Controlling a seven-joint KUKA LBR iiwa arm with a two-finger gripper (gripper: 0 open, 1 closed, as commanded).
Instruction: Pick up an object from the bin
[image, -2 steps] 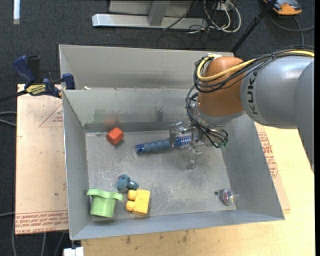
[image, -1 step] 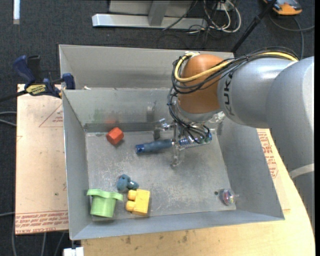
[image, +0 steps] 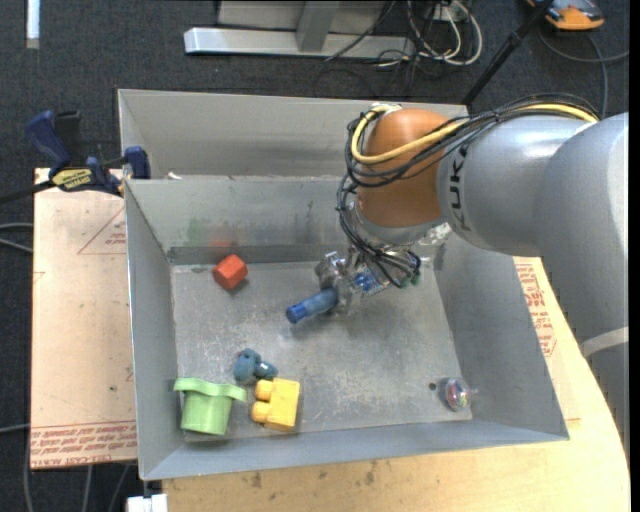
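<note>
My gripper hangs low in the middle of the bin, just under the orange wrist cover. A blue, roughly cylindrical piece lies slanted on the bin floor, and its right end reaches up to the gripper's tip. How the gripper stands on that end is hidden by its own body. A small red cube sits to the left, near the back wall and apart from the gripper.
At the front left lie a green flanged cup, a yellow toy brick and a small blue-grey lump. A small shiny bead-like thing rests at the front right. The arm covers the bin's back right.
</note>
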